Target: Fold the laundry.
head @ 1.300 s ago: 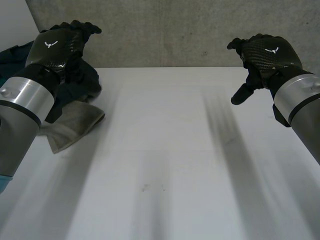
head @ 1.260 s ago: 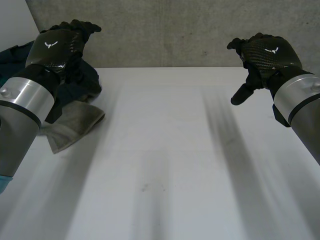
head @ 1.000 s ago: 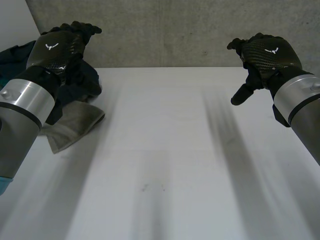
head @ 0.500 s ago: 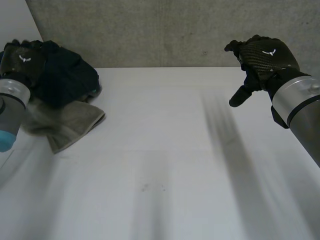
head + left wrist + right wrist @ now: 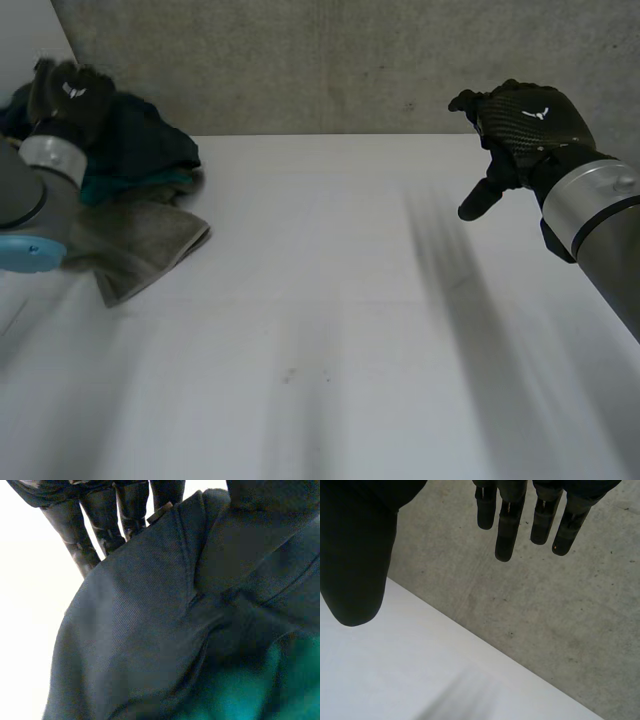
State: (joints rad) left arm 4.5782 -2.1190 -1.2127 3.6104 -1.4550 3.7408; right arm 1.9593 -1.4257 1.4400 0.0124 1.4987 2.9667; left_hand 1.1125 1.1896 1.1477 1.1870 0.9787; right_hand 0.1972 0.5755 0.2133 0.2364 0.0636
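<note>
Head view first. The white table [image 5: 330, 320] runs out to a concrete wall [image 5: 330, 60] at 12 o'clock. Over at 10 o'clock sits the laundry in a heap: a navy garment [image 5: 150, 135] bunched at the back, and a strip of teal fabric [image 5: 130, 186] showing along its near edge. A grey towel [image 5: 140, 245] lies crumpled just in front, touching the heap. The left hand [image 5: 72, 92] is up at the 9 o'clock side of the navy garment, the back of the hand toward the camera, and its arm comes in from 8 o'clock. Across at 2 o'clock, the right hand [image 5: 520, 118] hangs in the air above bare table, well apart from the heap, its thumb pointing down.

Now the left wrist view. The left hand's fingers [image 5: 100, 525] are side by side, closing on the navy garment, with the cloth between them and the thumb. The tips are all hidden behind the edge of the navy garment. The cloth spreads on beyond the fingertips, with the teal fabric past it.

Right wrist view. The right hand's fingers [image 5: 505, 530] hang straight and relaxed, the thumb [image 5: 355, 555] is held well apart from them, and they hold nothing. Beyond them is the table edge where it meets the concrete wall.
</note>
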